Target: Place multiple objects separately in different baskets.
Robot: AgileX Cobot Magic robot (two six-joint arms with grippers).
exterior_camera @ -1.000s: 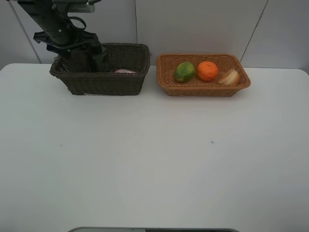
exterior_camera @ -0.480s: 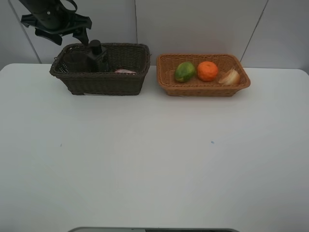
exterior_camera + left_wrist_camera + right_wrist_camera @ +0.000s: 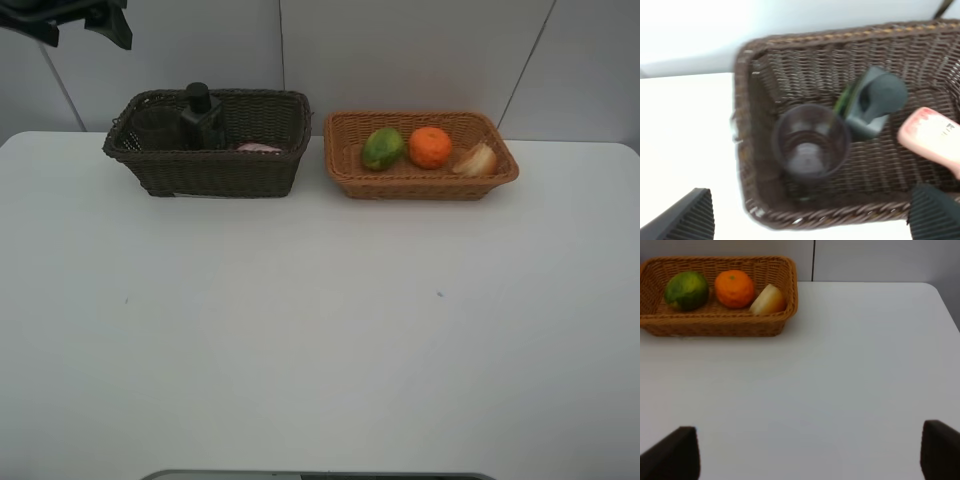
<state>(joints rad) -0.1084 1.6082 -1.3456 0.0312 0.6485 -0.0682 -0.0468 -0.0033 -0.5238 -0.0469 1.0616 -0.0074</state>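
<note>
Left gripper (image 3: 810, 220) jaws apart, empty, above dark basket (image 3: 747, 165) holding cup (image 3: 810, 145) and pump bottle (image 3: 875, 102); right gripper (image 3: 810, 452) jaws apart.

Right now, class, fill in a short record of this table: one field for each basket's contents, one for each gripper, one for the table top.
dark basket: clear cup standing upright, grey pump bottle, pink bottle lying down
tan basket: green fruit, orange, pale yellowish fruit
left gripper: open, empty, above the dark basket
right gripper: open, empty, over the table
table: none of the items outside the baskets
</note>
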